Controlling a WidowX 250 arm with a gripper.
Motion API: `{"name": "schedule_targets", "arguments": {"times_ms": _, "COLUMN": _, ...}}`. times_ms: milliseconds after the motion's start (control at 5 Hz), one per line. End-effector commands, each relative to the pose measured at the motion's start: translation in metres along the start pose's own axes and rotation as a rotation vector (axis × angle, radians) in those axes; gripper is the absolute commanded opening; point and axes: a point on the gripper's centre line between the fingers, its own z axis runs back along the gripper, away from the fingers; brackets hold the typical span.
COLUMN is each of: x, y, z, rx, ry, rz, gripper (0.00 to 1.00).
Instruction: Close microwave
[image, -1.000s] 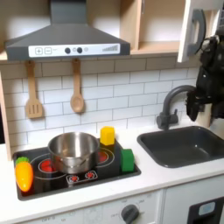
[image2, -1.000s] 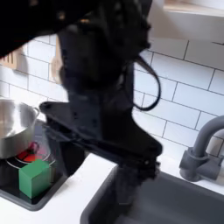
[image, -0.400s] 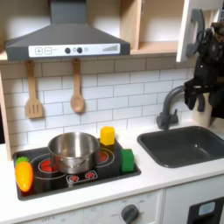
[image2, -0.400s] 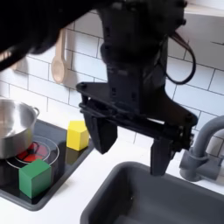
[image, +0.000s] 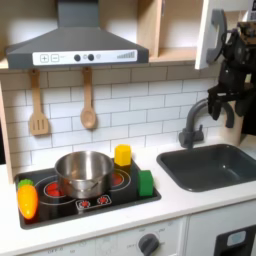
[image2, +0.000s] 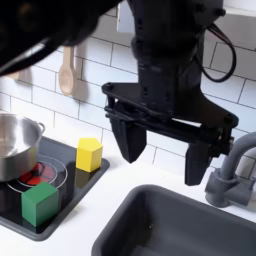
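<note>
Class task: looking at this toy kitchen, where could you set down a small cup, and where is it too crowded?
Free: the sink basin and the counter strip between it and the stove. Crowded: the stove, with its pot, blocks and carrot.

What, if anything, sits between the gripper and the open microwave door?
Nothing visible does. In the first exterior view the gripper hangs just below the microwave door, with the arm above the gripper up against the door; the faucet stands lower, over the sink. The second exterior view shows the fingers spread apart and holding nothing.
</note>
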Motion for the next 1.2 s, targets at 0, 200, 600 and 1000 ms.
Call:
{"name": "schedule_targets", "arguments": {"times_ms": 0, "x": 0.022, "y": 0.009, "z": 0.002, "rx": -0.007, "ry": -0.015, "rz": 0.057, "gripper": 1.00}}
{"name": "schedule_targets", "arguments": {"times_ms": 200, "x": 0.032, "y": 0.011, "z": 0.004, "rx": -0.015, "ry": -0.023, "rz": 0.080, "gripper": 1.00}}
{"name": "schedule_targets", "arguments": {"times_ms": 600, "x": 0.052, "y": 0.014, "z": 0.001, "rx": -0.037, "ry": -0.026, "rz": 0.120, "gripper": 1.00}}
{"name": "schedule_targets", "arguments": {"times_ms": 1000, "x": 0.073, "y": 0.013, "z": -0.002, "rx": -0.043, "ry": -0.036, "rz": 0.139, "gripper": 1.00}}
